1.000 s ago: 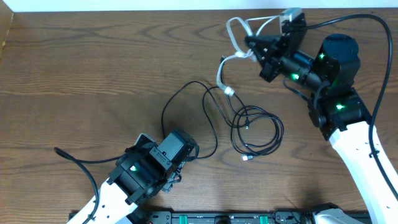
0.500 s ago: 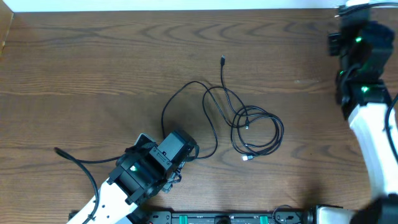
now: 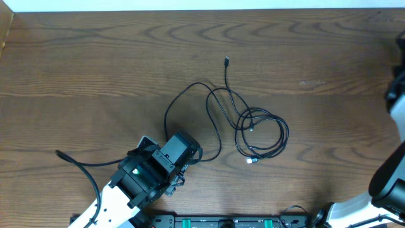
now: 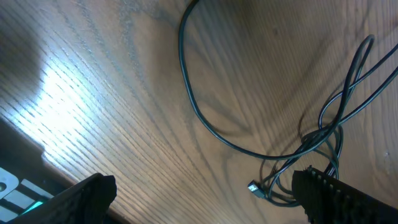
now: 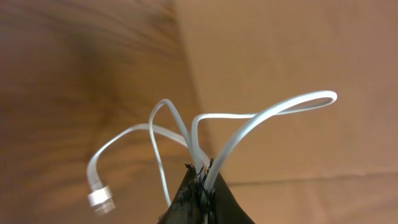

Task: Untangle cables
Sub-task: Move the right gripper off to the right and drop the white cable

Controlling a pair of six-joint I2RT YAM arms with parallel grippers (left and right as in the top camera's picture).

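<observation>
White cable (image 5: 249, 124) in right end effector (image 5: 200, 179)

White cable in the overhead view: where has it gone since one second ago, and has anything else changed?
The right end effector, shut on the white cable, carried it rightward out of the overhead view, clear of the others. The two black cables stayed in place on the table; the left end effector stayed open beside them.

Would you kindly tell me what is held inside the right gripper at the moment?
The white cable is pinched in the right gripper. Its loops stick out beyond the fingertips and its silver plug is free. The pinched stretch between the fingers is covered.
</observation>
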